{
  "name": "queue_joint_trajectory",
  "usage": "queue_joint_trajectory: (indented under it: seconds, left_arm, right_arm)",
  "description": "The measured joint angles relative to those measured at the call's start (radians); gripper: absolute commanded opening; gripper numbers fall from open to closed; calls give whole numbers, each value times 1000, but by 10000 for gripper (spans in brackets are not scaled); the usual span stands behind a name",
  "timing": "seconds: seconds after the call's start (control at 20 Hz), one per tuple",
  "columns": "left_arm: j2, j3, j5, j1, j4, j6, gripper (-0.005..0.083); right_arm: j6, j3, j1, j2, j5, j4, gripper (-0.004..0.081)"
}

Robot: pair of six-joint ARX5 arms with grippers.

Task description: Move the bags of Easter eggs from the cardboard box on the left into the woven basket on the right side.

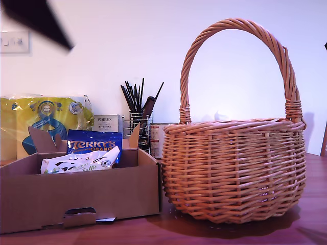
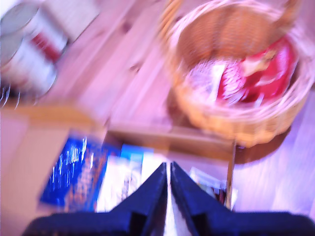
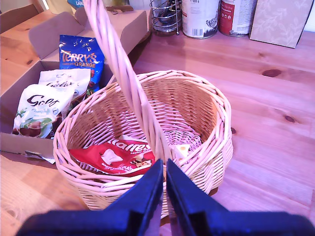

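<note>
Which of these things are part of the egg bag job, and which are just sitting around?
Part of the job: red bag already in the woven basket; blue Terry's Orange bag and two white bags in the cardboard box.

Just lying about: yellow pack, Porlex carton, wire utensil holder, cans.

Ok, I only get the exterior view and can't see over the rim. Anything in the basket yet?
Observer: Yes. The second wrist view shows one red bag lying on the basket floor.
Operator: How many to go? I count two.
Observer: Three in the box: the Terry's, a white bag and a second white bag in front of it.
Operator: Pincer holding anything?
Observer: No. The second pincer is shut and empty, above the basket.
</note>
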Motion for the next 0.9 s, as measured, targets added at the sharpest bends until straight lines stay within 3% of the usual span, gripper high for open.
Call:
queue_joint_trajectory:
  seconds: [0.15, 0.2, 0.25, 0.35, 0.4, 0.6, 0.9]
  left_arm:
    - [24, -92, 6, 41, -2, 0, -10]
    - [42, -95, 6, 48, -8, -17, 55]
    - [56, -95, 6, 52, -1, -48, 244]
    - [78, -95, -20, 62, 16, -109, 706]
    - [93, -93, -42, 64, 34, -167, 802]
    - [235, -67, -77, 67, 59, -399, 783]
    - [355, -37, -115, 32, 67, -586, 782]
  right_arm:
    - [0, 0, 0, 0, 0, 0, -12]
    - [0, 0, 0, 0, 0, -1, -12]
    - [0, 0, 0, 0, 0, -1, -12]
    - [0, 0, 0, 0, 0, 0, -12]
    - [0, 0, 0, 0, 0, 0, -12]
    - [0, 0, 0, 0, 0, 0, -12]
    - [0, 0, 0, 0, -1, 2, -12]
